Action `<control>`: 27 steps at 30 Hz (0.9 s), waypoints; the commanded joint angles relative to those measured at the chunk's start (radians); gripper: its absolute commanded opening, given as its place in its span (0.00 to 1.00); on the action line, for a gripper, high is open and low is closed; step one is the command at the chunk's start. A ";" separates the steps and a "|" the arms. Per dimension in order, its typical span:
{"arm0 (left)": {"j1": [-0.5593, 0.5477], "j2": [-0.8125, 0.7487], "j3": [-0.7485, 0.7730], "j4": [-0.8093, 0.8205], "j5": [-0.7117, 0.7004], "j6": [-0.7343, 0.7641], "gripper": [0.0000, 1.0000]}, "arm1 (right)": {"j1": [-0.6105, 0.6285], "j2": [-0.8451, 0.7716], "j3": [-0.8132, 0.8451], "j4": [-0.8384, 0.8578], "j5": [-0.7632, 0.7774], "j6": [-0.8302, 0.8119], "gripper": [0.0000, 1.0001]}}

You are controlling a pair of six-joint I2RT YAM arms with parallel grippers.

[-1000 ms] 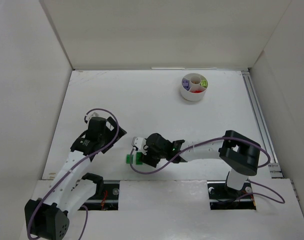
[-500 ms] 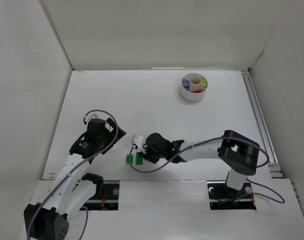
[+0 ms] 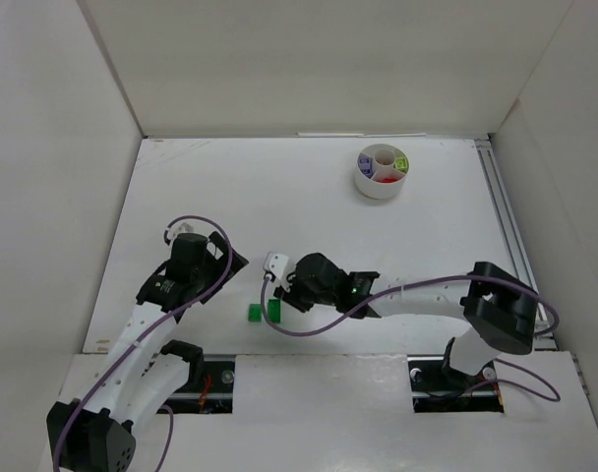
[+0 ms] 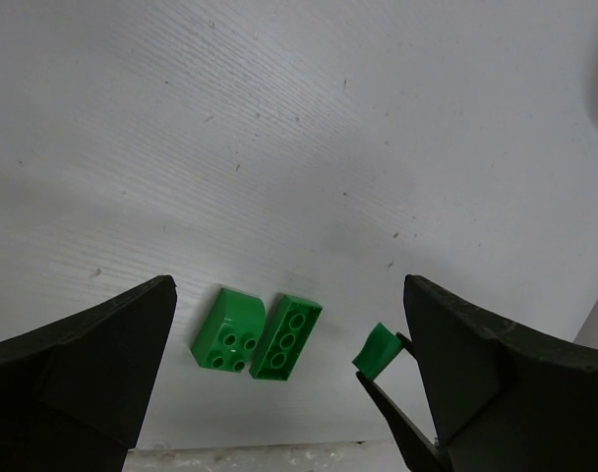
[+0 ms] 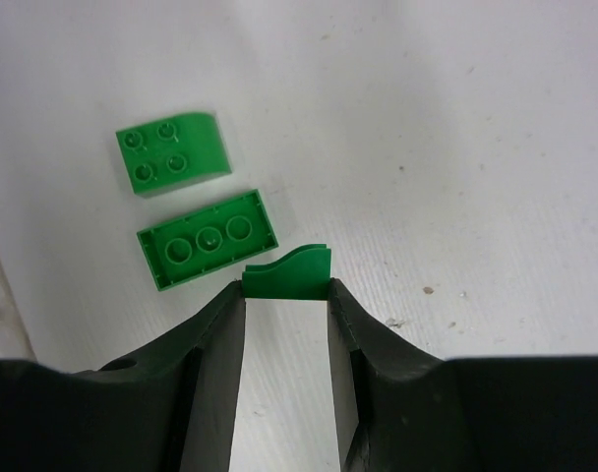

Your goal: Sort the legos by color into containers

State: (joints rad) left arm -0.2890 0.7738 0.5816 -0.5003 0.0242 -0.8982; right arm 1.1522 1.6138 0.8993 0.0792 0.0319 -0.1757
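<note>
My right gripper point(image 5: 284, 291) is shut on a small dark green curved lego point(image 5: 288, 272), pinched at the very fingertips just above the table. Beside it lie two more dark green legos: an upside-down flat brick point(image 5: 208, 240) point(image 3: 274, 311) and a rounded four-stud brick point(image 5: 172, 151) point(image 3: 254, 312). In the top view the right gripper point(image 3: 284, 297) hangs over them near the front edge. My left gripper point(image 4: 289, 290) point(image 3: 228, 265) stands wide open to their left, holding nothing; its view shows both loose bricks point(image 4: 255, 335) and the held lego point(image 4: 377, 351). The containers are one round white dish point(image 3: 379, 191) at the back right.
The dish's wedges show purple point(image 3: 364, 162), lime point(image 3: 401, 164) and red point(image 3: 389, 178) pieces. White walls enclose the table on three sides. A rail point(image 3: 507, 226) runs along the right edge. Purple cables loop off both arms.
My right gripper closed on the small green curved lego and drew back a little to the right with it. The left arm kept still; its jaws stayed wide.
</note>
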 commanded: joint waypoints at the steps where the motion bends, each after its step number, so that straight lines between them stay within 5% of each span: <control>1: -0.006 -0.021 0.003 -0.004 -0.012 0.013 1.00 | -0.028 -0.072 0.006 0.048 -0.005 0.034 0.25; 9: -0.006 0.076 0.046 0.175 0.059 0.128 1.00 | -0.411 -0.153 0.174 -0.059 -0.053 0.035 0.25; 16: -0.006 0.209 0.159 0.273 0.068 0.255 1.00 | -0.716 0.004 0.473 -0.200 -0.053 -0.002 0.25; 27: -0.006 0.450 0.257 0.331 0.131 0.337 1.00 | -0.868 0.425 1.010 -0.459 0.039 -0.114 0.25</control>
State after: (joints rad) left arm -0.2893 1.2045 0.7948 -0.2192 0.1112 -0.6041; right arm 0.3000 1.9968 1.7920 -0.2775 0.0395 -0.2512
